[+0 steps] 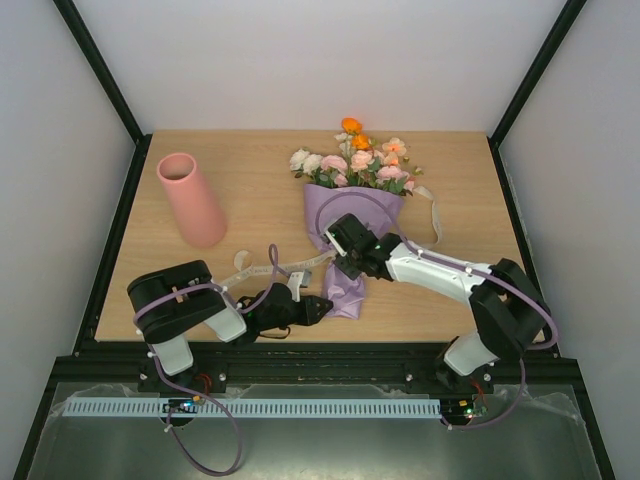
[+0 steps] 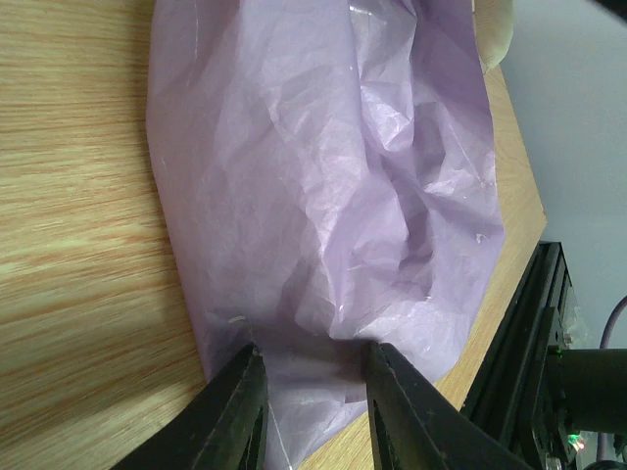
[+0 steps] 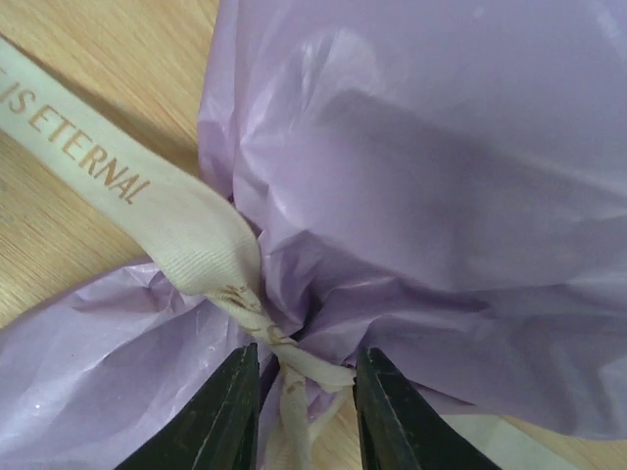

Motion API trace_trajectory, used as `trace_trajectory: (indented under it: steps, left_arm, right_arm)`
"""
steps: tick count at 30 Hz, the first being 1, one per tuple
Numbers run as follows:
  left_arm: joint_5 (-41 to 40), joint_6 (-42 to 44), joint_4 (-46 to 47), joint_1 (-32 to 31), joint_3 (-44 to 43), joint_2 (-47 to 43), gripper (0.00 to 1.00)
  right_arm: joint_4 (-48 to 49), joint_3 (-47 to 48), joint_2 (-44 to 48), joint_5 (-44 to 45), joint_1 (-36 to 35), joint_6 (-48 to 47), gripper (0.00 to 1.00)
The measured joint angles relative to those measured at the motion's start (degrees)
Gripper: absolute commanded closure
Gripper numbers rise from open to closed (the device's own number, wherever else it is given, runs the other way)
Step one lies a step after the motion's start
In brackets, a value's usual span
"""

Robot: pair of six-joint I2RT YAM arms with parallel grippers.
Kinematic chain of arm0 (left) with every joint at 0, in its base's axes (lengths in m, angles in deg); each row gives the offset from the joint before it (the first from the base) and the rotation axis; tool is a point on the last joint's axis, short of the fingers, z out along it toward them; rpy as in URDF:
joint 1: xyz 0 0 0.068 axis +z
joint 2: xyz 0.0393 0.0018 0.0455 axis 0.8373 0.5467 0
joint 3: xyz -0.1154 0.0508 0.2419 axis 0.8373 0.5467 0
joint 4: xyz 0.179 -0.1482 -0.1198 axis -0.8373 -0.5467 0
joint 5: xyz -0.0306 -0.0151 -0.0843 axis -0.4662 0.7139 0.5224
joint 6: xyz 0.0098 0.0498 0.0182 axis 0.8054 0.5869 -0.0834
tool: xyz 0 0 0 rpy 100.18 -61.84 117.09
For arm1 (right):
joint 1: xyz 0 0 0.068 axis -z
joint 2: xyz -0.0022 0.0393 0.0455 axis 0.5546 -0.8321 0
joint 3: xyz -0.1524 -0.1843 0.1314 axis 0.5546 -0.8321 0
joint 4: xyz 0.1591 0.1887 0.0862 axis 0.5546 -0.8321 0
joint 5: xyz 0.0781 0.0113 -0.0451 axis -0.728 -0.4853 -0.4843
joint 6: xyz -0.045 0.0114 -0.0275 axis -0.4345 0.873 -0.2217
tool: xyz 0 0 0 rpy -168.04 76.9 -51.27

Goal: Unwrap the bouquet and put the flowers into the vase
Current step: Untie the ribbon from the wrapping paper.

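Left pincer gripped the wrapped tail of the bouquet lying on the tabletop, probably to anchor it; right pincer stood apart astride the ribbon knot, apparently to pull it loose. The vase stood well left.

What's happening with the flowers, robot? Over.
Left gripper pinching bouquet tail. Right gripper open at ribbon knot. Wrapper still on; knot blocks unwrapping.

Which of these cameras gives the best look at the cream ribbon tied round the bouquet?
The right wrist view: the ribbon is close up, lettering readable, knotted at the right claw. The top view shows only thin strips beside the bouquet. The left wrist view shows just lilac paper, no clear ribbon.
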Motion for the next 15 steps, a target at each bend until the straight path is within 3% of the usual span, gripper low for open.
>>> trace_trajectory:
  steps: [9,15]
  left_arm:
    - [-0.07,0.00,0.15,-0.22,-0.79,0.76,0.55]
    - [-0.09,0.00,0.15,-0.24,-0.79,0.76,0.55]
  right_arm:
    - [-0.74,0.11,-2.91,-0.28,0.00,-1.36,0.74]
    - [-0.63,0.13,-5.60,1.16,0.00,-1.90,0.90]
